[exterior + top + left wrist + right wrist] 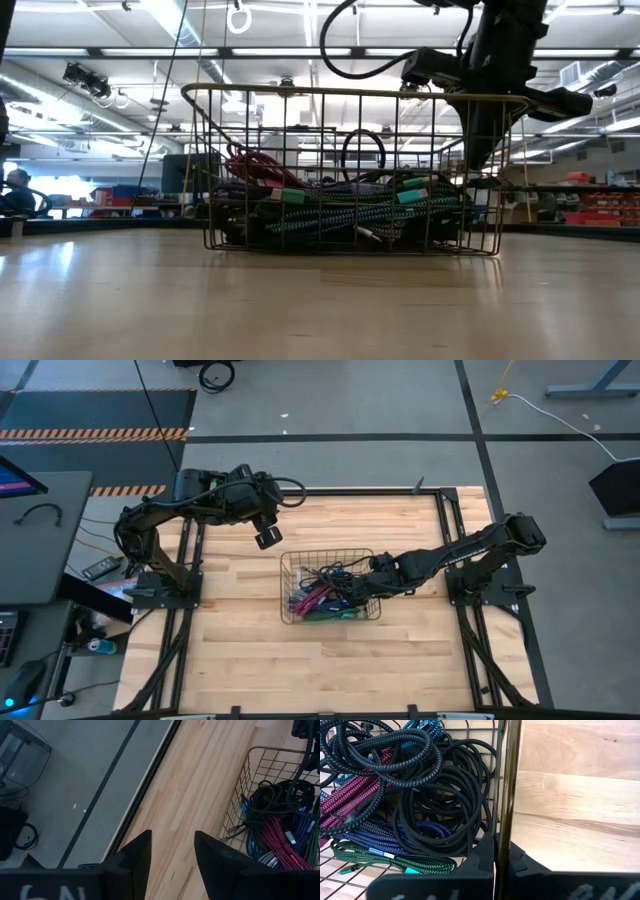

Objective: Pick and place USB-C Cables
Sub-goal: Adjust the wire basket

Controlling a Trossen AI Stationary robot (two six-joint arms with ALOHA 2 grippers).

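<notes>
A wire basket (284,572) stands on the wooden table's middle, its bottom wires on the tabletop (350,250). In it lie several USB-C cables (420,795), coiled or folded: black, magenta, blue, teal and green. My right gripper (501,857) reaches in from the table's right and is shut on the basket's right wall. My left gripper (266,538) hangs open above the table, beyond the basket's far left corner, with nothing between its fingers (140,855). My right gripper pinches the top rim wire of the basket's right wall (504,827) between its two fingers, one finger inside the basket (481,854) and one outside. The fingers come steeply from above, pointing down. The basket stands upright on the table.
Bare wood lies all around the basket, wide toward the near edge (320,670). Black frame rails run along the table's left (185,610) and right (470,630) sides. A person sits far off at the left of the low view (15,190).
</notes>
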